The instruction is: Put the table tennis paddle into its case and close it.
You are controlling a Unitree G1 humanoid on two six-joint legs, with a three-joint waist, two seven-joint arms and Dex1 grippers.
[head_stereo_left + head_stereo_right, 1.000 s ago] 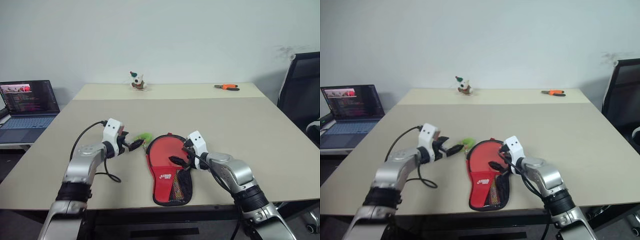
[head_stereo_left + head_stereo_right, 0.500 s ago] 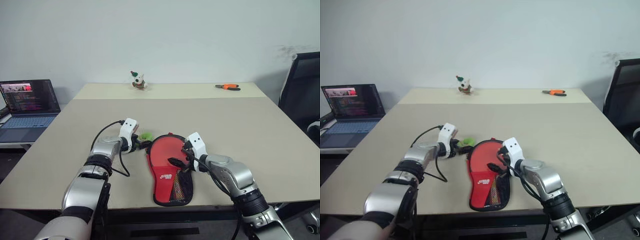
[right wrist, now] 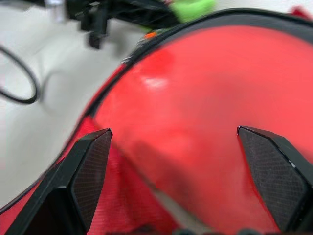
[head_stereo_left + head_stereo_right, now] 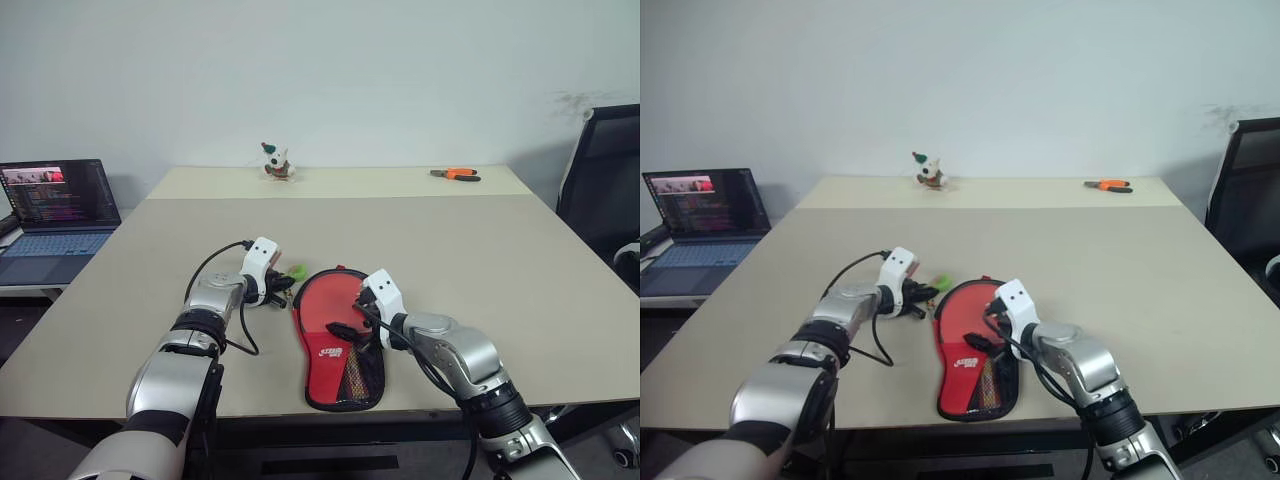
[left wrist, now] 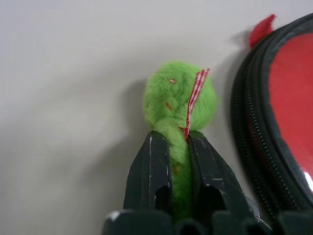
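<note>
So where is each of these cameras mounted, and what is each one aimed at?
Head views: on the robot's head, looking forward and down over the table; both arms show.
Left wrist view: along the left gripper, shut on the green zipper tag beside the case.
Right wrist view: along the open right gripper, over the table tennis paddle.
Shared: both wrist views show the green zipper tag and the red paddle face; the head views show everything.

Paddle (image 4: 335, 318) inside open case (image 4: 345, 385) at tabletop (image 4: 480, 250) front, fuzzy tag (image 5: 178, 100) left of it, pliers (image 4: 455, 174) far right, laptop (image 4: 55, 215) off left.
</note>
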